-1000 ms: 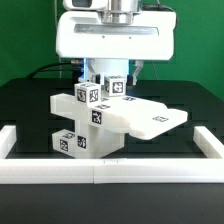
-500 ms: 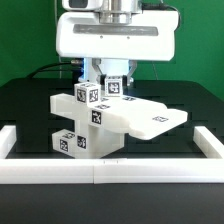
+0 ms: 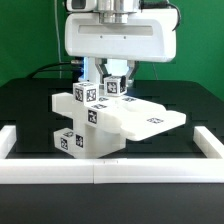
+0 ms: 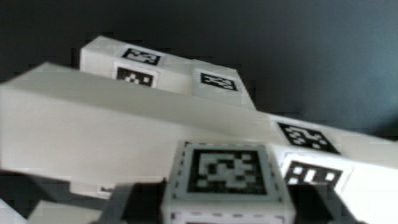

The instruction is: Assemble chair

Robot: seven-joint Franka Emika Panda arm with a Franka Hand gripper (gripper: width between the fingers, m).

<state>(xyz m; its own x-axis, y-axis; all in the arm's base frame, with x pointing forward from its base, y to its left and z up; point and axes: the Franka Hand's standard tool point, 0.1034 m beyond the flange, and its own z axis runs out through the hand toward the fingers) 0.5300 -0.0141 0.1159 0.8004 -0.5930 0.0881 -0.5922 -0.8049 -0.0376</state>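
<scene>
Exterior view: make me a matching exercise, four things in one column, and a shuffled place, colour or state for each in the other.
Things:
1. claw
2. slab
3. rail
4. table

Descriptions:
A. black
B. shut on the top cube
C. juts toward the exterior view's right
D. lies along the near edge

Pairs: 1-B, 2-C, 3-D, 4-A

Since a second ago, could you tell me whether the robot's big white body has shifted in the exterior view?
No. The robot body has only turned in place, judged against the fixed border rail; the gripper is closed on a tagged chair part.
</scene>
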